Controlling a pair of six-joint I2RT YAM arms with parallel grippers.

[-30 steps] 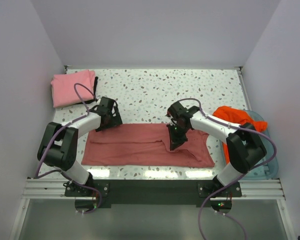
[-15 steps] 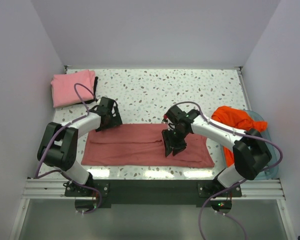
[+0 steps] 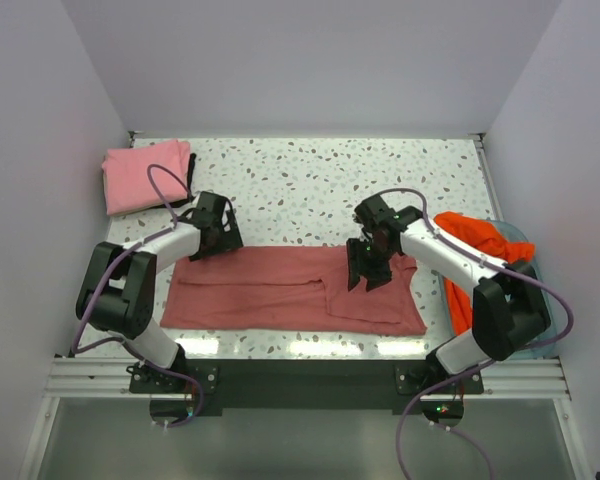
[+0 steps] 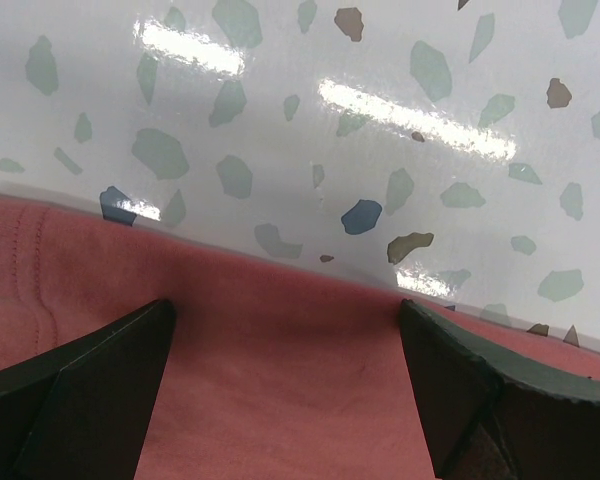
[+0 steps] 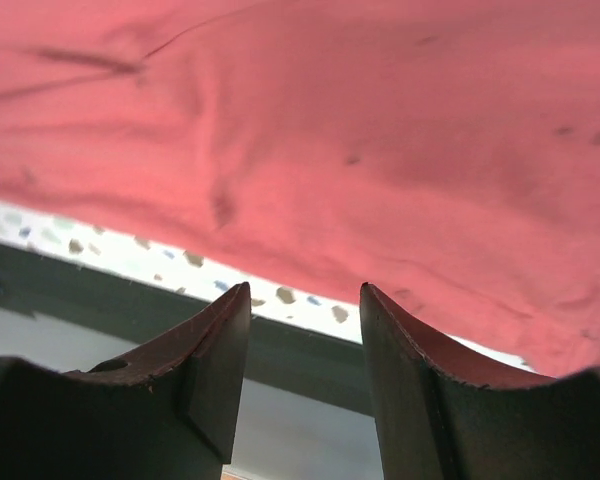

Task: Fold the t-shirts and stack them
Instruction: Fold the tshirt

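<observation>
**Item: t-shirt folding station, as it stands**

- **left gripper** (image 4: 282, 325): jaws spread wide, nothing between them. Tips sit on the far left edge of the rose-red shirt (image 3: 270, 290), right where cloth meets table (image 3: 310, 180).
- **right gripper** (image 5: 303, 292): jaws parted, gap bare, no cloth pinched. Hangs over the shirt's right-centre, just right of a loose flap and seam line.
- **rose-red shirt (landmark)**: lies as a long flat band across the near part of the table, between the two arms. Looks part-folded lengthwise.
  - Handling, est.: light, limp, no stiffness. Will sag and slide over itself, and a fold won't hold unless laid down flat. Not fragile.
  - Hold, est.: pinch at an edge or corner and catch all layers. One end per arm is prob. best, since a mid-panel pinch would only bunch it.
- **pink shirt** (image 3: 145, 175): well beyond the landmark's far left corner. Folded into a neat square, prob. the stack base.
- **orange shirt** (image 3: 470, 235): just right of the landmark's right end, crumpled and unfolded.
- **Container, tray** (image 3: 545, 320): pale blue, see-through, right of the landmark. Holds the orange shirt, which heaps up over its rim. Can't tell if anything else is in it, as the arm covers part.
</observation>
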